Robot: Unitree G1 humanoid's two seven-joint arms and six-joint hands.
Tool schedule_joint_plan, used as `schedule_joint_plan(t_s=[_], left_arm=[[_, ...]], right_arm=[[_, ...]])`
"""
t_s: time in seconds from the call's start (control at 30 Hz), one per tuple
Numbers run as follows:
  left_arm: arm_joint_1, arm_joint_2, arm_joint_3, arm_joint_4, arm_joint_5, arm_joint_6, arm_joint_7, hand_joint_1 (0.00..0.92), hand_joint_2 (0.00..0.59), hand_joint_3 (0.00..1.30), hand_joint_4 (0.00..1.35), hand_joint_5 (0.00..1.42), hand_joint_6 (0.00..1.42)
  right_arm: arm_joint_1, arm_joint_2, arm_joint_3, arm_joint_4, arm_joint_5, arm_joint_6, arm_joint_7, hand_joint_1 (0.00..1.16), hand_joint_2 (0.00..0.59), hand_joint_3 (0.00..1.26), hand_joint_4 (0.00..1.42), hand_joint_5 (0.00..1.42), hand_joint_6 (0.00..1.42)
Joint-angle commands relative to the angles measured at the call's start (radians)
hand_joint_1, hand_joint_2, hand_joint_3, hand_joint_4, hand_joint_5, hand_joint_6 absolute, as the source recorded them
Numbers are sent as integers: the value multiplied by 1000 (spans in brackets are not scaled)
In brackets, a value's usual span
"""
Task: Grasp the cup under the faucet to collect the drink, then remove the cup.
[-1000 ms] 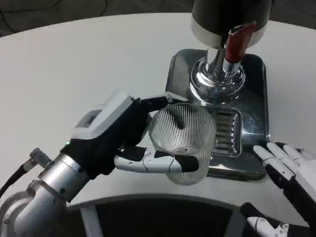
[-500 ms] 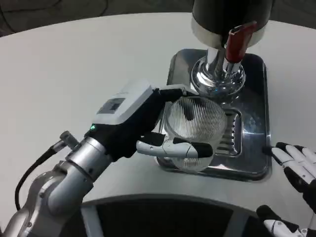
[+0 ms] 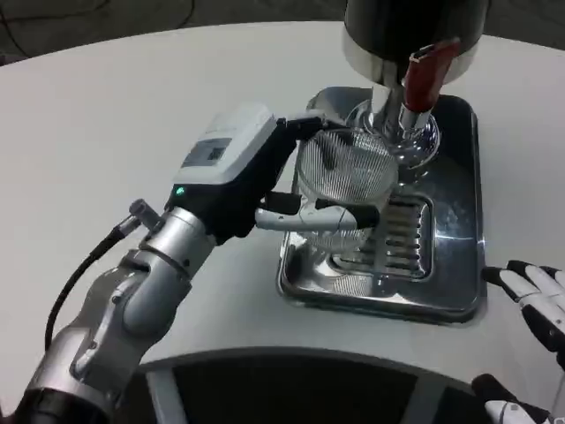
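The left robot hand (image 3: 265, 181) grasps the clear ribbed cup (image 3: 346, 181), thumb across the near wall and fingers (image 3: 305, 124) wrapping the far side, and holds it over the steel drip tray (image 3: 459, 291), close against the chrome base of the dispenser (image 3: 402, 35) that stands on the white counter (image 3: 132, 106). In my judgement the step in hand is the positioning of the cup beneath the faucet; collection has not begun, as no liquid is visible in the cup. The red tap handle (image 3: 424, 75) sits to the right of the cup's rim. The next move appears to call for a small shift of the cup toward the outlet, keeping it level, then operation of the handle, presumably by the other hand. The right robot hand (image 3: 538, 296) lies at the picture's lower right edge, fingers spread and grasping nothing, well apart from the handle. Several matters cannot be settled: the spout outlet itself is not distinguishable among the chrome, so whether the cup sits directly below it cannot be confirmed; how far the cup's foot hangs above the slotted grate (image 3: 397, 238) is unclear; the dispenser's upper body is cut off at the top, and the right robot hand is partly cropped.
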Motion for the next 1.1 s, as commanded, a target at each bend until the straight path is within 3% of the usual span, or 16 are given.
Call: schedule_joint_plan(t_s=[0.03,0.57,0.83,1.1], left_arm=[[-54,-18,-26,57,11,-18,62,489,68,1061,1273,1424,1424],[-126,-78,-129,147,50,-8,96,488,67,1061,1260,1424,1424],[-106,-62,-137,127,57,12,109,486,63,1038,1210,1413,1424],[-79,-30,-134,109,69,27,135,476,56,1011,1169,1390,1424]], right_arm=[[27,1,-25,-28,20,-23,-8,302,415,63,0,0,0],[77,8,-107,-26,88,-54,-17,297,406,64,0,0,0],[86,9,-128,-13,112,-64,-20,295,406,64,0,0,0],[82,9,-119,-6,116,-70,-21,295,406,64,0,0,0]])
